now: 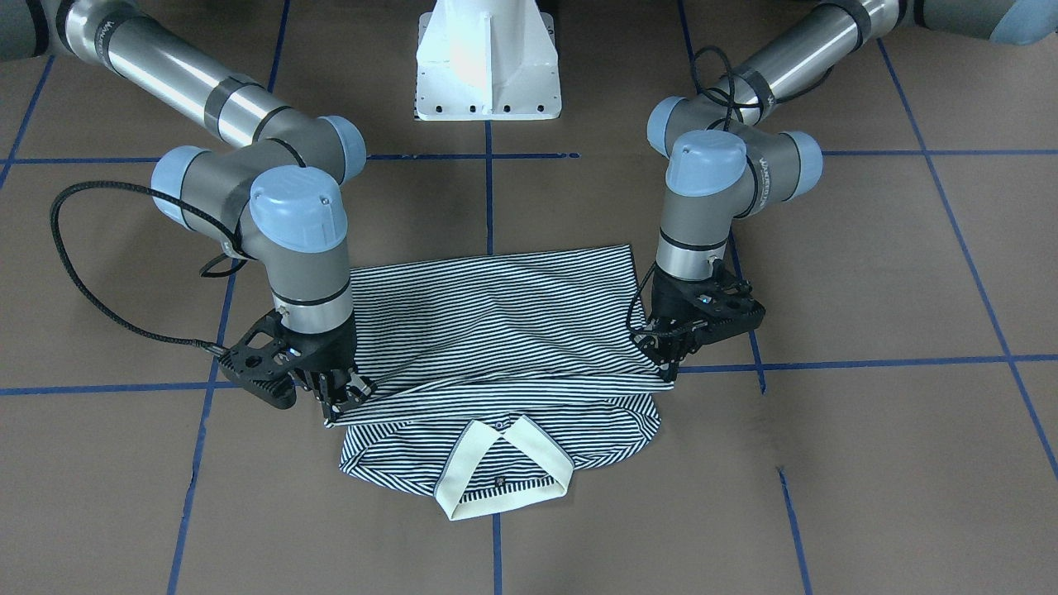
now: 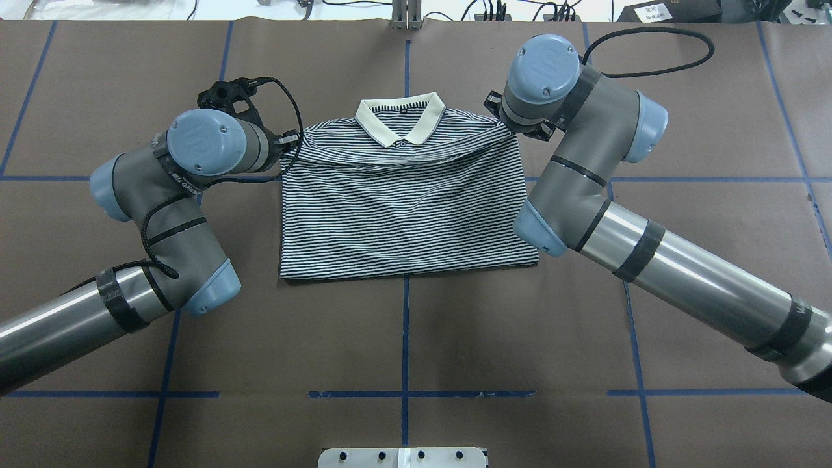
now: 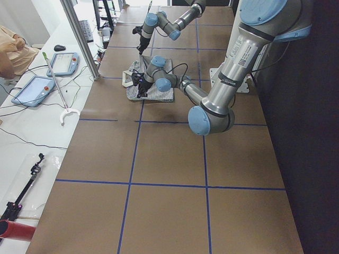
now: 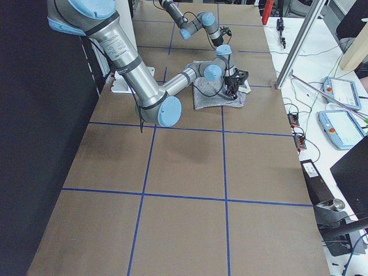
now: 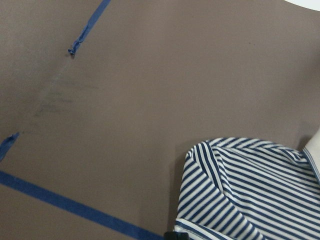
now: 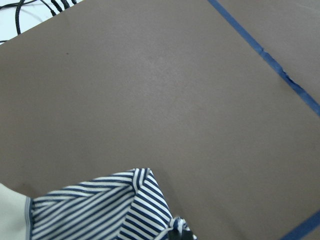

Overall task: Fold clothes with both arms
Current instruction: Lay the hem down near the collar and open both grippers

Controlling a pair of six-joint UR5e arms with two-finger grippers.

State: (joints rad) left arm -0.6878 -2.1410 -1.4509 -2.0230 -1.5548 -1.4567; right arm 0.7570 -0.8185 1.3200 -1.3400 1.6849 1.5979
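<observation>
Striped shirt: flat at mid-desk, lower half doubled over toward collar. Right hand and left hand clenched on opposite hem corners. Hem edge spans crosswise between them, collar just beyond, away from robot.

Navy/white striped polo shirt, folded in half, hem up nr cream collar, frame ctr; left arm & right arm flank it.
</observation>
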